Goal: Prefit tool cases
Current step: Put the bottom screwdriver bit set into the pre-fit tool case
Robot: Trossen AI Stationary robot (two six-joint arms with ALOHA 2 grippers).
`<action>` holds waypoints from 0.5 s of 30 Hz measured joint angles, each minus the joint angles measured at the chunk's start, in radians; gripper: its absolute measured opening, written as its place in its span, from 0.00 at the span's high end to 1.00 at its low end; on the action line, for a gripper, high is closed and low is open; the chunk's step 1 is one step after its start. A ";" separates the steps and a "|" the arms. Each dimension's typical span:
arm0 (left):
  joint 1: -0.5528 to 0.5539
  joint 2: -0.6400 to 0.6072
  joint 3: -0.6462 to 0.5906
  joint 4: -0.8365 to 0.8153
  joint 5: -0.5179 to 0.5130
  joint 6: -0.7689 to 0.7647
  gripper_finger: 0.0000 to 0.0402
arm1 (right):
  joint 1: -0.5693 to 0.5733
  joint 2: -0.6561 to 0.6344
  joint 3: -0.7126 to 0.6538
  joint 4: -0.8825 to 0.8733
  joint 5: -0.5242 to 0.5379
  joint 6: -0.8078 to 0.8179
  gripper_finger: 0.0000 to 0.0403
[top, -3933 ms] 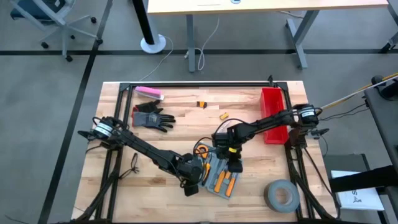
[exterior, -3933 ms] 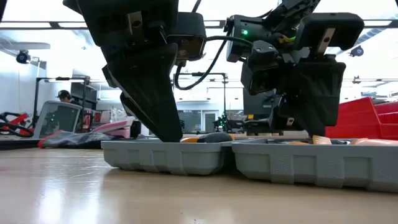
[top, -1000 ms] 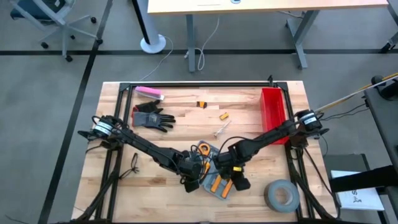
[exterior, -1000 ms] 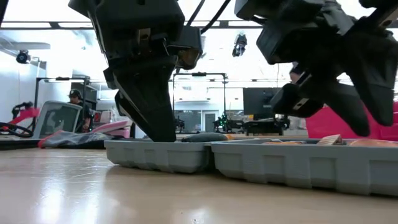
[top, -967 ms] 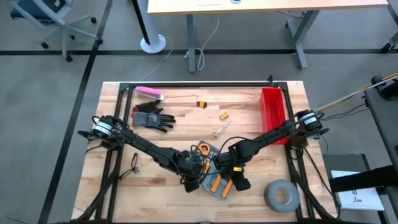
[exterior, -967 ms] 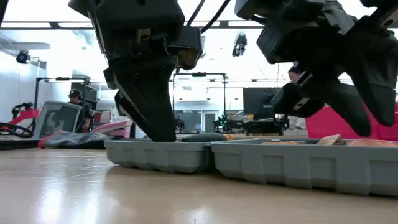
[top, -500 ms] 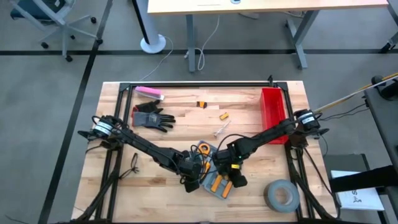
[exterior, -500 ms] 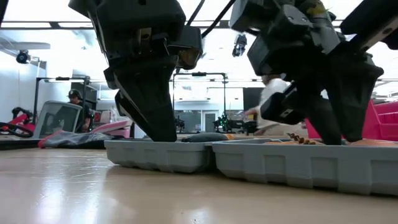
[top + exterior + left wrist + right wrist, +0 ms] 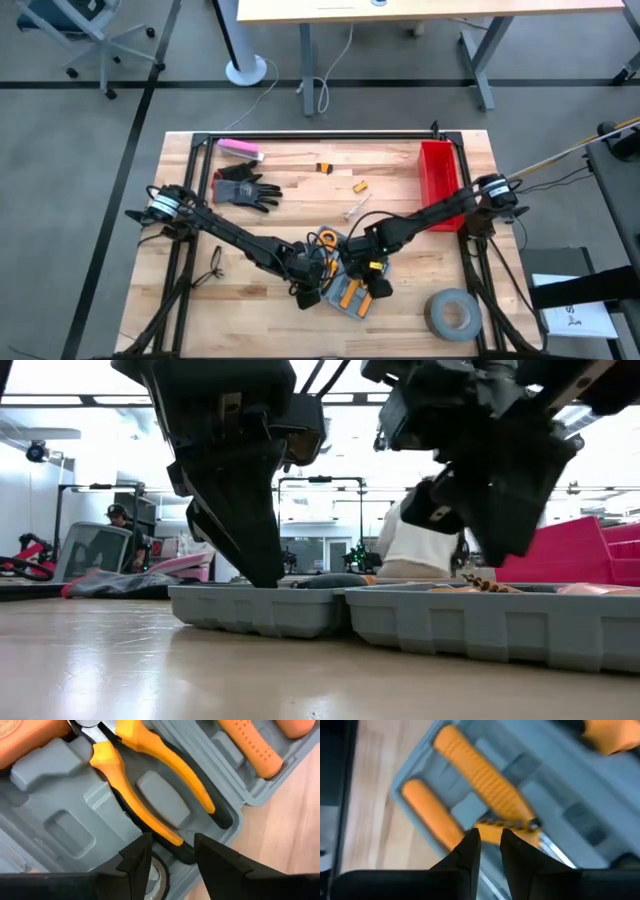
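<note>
Plastic, flat and grey-blue, the hinged tool case [image 9: 345,283] lies open near the wooden bench's [image 9: 270,170] front edge, orange-handled tools in its moulded slots. It looks stiff, light and likely to slide, so press or grip it at the rim. Left end effector [image 9: 167,851], fingers spread, stands in one half; right end effector [image 9: 491,843], fingers nearly together, hovers tilted over the other

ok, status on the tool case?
Case open flat, tools in slots. Left gripper down on its rim. Right gripper over the orange handles, holding nothing. Nothing in the way.
</note>
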 joint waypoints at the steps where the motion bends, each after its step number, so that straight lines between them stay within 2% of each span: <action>1: 0.000 0.000 0.000 0.000 0.000 0.000 0.62 | -0.006 0.000 0.000 0.008 0.006 0.001 0.85; 11: 0.001 0.000 0.000 -0.001 -0.001 0.000 0.62 | -0.048 0.000 0.000 0.065 0.010 0.067 0.88; 15: 0.001 0.000 0.000 -0.001 -0.001 0.000 0.62 | -0.046 0.020 -0.004 0.070 0.047 0.067 0.89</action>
